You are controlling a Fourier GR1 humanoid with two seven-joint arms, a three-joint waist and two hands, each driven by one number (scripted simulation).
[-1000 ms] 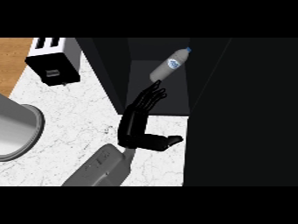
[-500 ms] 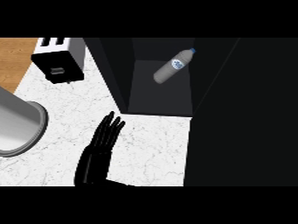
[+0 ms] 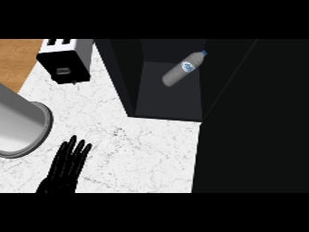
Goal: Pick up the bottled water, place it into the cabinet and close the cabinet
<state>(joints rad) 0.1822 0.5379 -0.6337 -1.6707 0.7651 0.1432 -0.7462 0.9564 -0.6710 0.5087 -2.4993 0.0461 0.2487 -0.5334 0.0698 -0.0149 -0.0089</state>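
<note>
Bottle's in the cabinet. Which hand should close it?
Left, probably: the left hand is open and free over the counter near the cabinet, bottled water inside. The right hand is out of view.

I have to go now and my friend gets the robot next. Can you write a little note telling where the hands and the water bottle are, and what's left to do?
Left hand: open, fingers straight, holding nothing, over the white counter near the lower edge.
Right hand: not in view.
Bottled water: inside the dark cabinet, nothing gripping it.
Done: bottle picked up and put in the cabinet.
Left: the cabinet is open, so close it.
Also around: a toaster at the back left and a big grey cylinder at the left.
</note>
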